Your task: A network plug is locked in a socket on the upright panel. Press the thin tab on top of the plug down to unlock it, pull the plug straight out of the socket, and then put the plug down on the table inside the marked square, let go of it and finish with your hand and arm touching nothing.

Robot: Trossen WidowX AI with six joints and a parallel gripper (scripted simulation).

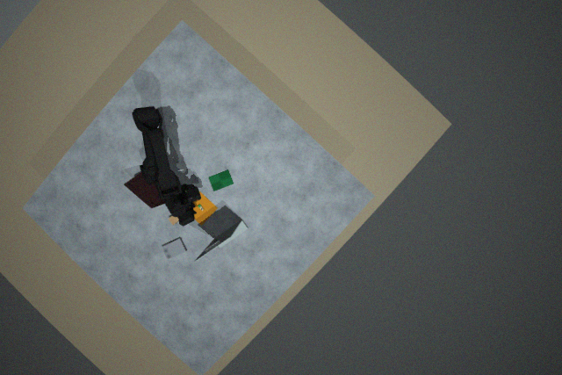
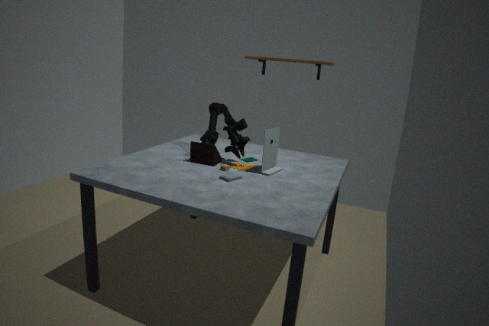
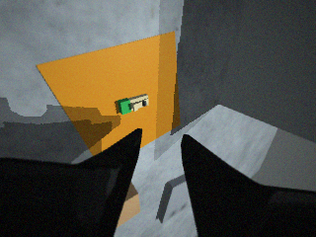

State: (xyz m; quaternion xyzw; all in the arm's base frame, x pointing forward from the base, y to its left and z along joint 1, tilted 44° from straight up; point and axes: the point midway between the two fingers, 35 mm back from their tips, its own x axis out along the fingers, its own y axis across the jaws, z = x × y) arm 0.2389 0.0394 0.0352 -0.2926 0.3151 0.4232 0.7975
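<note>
The plug point(image 1: 200, 207) point(image 2: 241, 165) point(image 3: 132, 104), with a green end and a pale end, lies on its own on the orange square point(image 1: 207, 209) point(image 2: 247, 166) point(image 3: 99, 79), inside its edges. The upright panel point(image 1: 222, 220) point(image 2: 270, 156) point(image 3: 257, 59) stands beside the square. Its small dark socket opening point(image 2: 271, 141) shows no plug in it. My gripper point(image 1: 193, 208) point(image 2: 241, 156) point(image 3: 162, 136) is open, with nothing between the fingertips. It hangs above the table, over the edge of the orange square, apart from the plug. The tab cannot be made out clearly.
A small tan block point(image 1: 173, 219) point(image 2: 225, 167) point(image 3: 129, 207) and a flat grey piece point(image 1: 175, 248) point(image 2: 230, 178) lie near the orange square. A green patch point(image 1: 220, 179) point(image 2: 249, 159) lies on its other side. A dark red block point(image 1: 145, 190) point(image 2: 203, 153) stands by the arm's base.
</note>
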